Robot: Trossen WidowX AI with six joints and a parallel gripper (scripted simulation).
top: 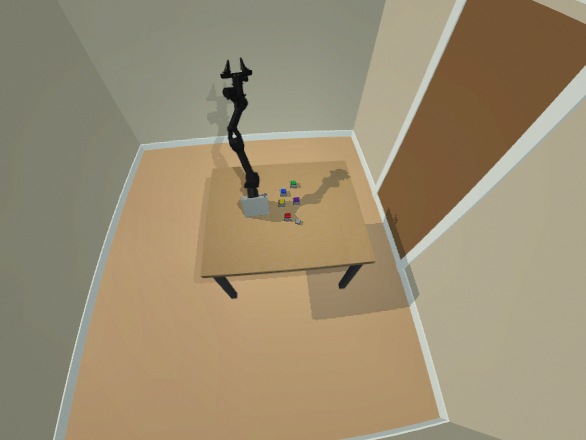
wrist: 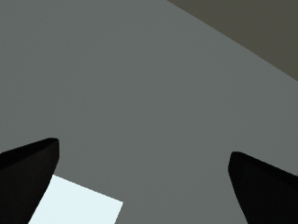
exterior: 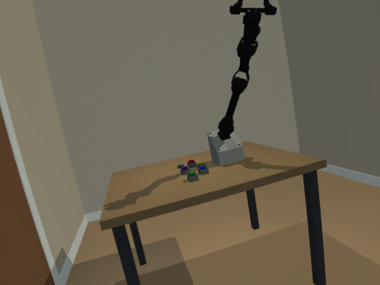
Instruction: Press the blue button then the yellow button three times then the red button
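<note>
Overhead, gripper (fingertips cropped) spread wide

A small bare room, apparently set up as a robot test cell rather than a lived-in space. Plain grey-beige walls meet a tan floor edged with pale skirting. A brown door in a light frame stands on one side. The only furniture is a wooden table on dark legs, carrying an arm's grey mounting base and a cluster of small coloured push-buttons.

claw wide open, grey surface, pale panel
</note>
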